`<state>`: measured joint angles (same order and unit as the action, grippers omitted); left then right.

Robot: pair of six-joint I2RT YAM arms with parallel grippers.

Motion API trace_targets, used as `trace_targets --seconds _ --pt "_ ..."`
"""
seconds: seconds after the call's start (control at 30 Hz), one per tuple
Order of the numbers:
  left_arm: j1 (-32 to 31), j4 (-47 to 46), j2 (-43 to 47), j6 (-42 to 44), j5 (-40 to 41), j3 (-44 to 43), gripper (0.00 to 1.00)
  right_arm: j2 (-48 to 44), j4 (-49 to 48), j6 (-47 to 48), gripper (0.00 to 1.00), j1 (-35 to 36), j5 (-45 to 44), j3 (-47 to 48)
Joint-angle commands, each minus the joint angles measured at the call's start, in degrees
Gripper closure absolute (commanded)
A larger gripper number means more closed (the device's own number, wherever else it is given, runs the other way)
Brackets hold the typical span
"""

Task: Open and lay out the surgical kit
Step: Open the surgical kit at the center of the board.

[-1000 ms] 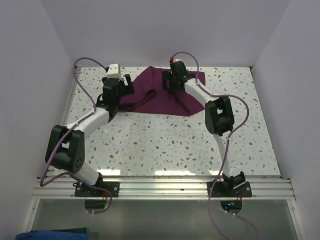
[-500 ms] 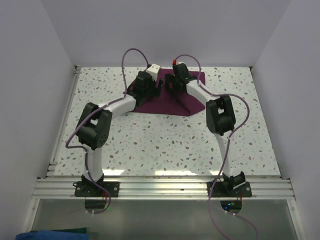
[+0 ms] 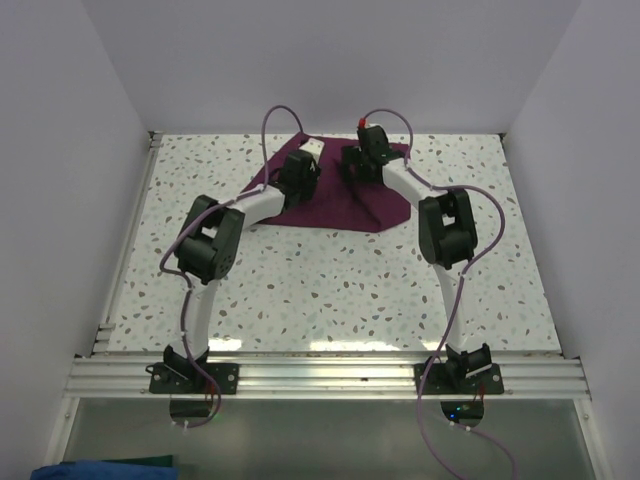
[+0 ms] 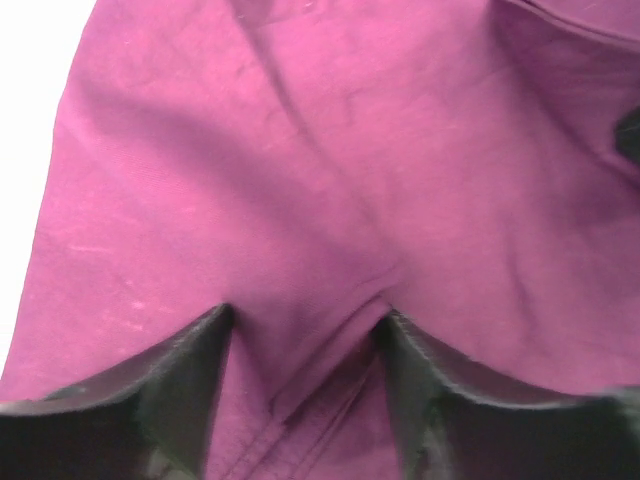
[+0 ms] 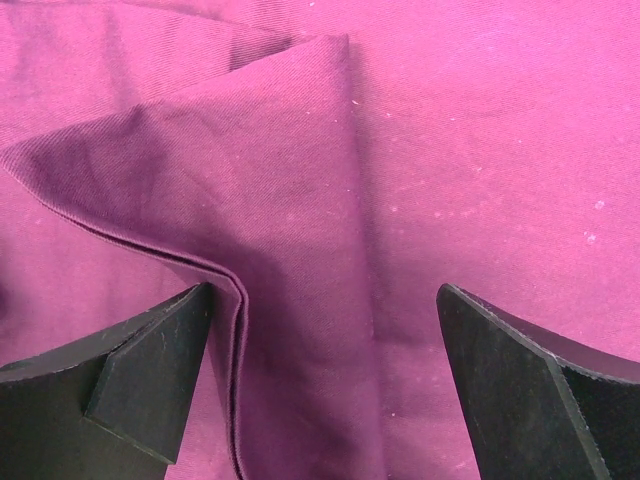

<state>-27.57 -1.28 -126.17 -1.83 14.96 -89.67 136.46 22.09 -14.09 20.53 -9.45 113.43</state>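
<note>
The dark purple cloth wrap (image 3: 345, 205) lies folded at the back middle of the table. My left gripper (image 3: 300, 172) is down on its left part. In the left wrist view the gripper (image 4: 305, 335) is open and pressed into the cloth (image 4: 300, 150), with a raised crease and a stitched hem between the fingers. My right gripper (image 3: 362, 160) is over the cloth's back part. In the right wrist view it (image 5: 325, 320) is wide open just above the cloth (image 5: 480, 150), and a folded flap (image 5: 230, 170) has its edge beside the left finger (image 5: 150, 370). The steel tray and the instruments are hidden.
The speckled tabletop (image 3: 320, 290) stretches in front of the cloth. White walls close the back and both sides. The arm bases stand on the metal rail (image 3: 320, 378) at the near edge. Purple cables loop above both wrists.
My left arm has swung from the cloth's left edge to the right and back, onto the cloth. My right gripper has shifted slightly right.
</note>
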Motion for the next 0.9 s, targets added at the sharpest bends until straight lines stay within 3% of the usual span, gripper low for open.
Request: trace_targets --seconds 0.0,0.03,0.07,0.13,0.3,0.4,0.47,0.53,0.57,0.7,0.87 --pt "-0.29 0.49 -0.48 0.86 4.72 -3.93 0.47 -4.10 -1.96 -0.33 0.02 -0.41 0.05 -0.14" --pt "-0.29 0.75 -0.66 0.95 5.34 -4.89 0.56 -4.10 -1.96 -0.33 0.02 -0.41 0.05 -0.14" --pt "-0.29 1.01 -1.01 1.12 6.82 -5.51 0.77 -4.01 -1.96 -0.33 0.02 -0.58 0.14 -0.14" --pt "-0.20 1.19 -1.53 1.12 9.20 -7.79 0.97 -3.92 -1.96 -0.41 0.02 -0.85 0.22 -0.22" --pt "3.30 3.21 -1.36 0.16 15.00 -10.96 1.00 -3.92 -1.96 -0.59 0.02 -1.46 0.75 -0.40" --pt "9.54 4.17 -1.45 -3.70 15.01 -12.54 0.99 -3.84 -2.14 -0.68 0.01 -1.81 1.19 -0.40" --pt "15.42 7.33 -3.46 -8.09 14.83 -15.61 0.51 -3.75 -2.22 -0.68 0.02 -1.73 1.54 -0.23" --pt "19.38 9.79 -4.87 -12.21 13.61 -17.81 0.14 -3.49 -2.31 -0.68 0.02 -1.73 1.98 -0.05" --pt "22.79 10.76 -6.27 -13.46 12.73 -18.61 0.01 -3.31 -2.31 -0.68 0.02 -1.73 2.16 0.21" --pt "28.88 16.66 -7.61 -19.61 10.89 -20.65 0.00 -3.66 -2.57 -0.68 0.02 -1.73 2.42 0.13" --pt "29.42 8.67 1.88 -20.32 10.44 -10.10 0.00 -5.15 -3.71 -0.85 0.01 -1.73 2.86 -1.10"
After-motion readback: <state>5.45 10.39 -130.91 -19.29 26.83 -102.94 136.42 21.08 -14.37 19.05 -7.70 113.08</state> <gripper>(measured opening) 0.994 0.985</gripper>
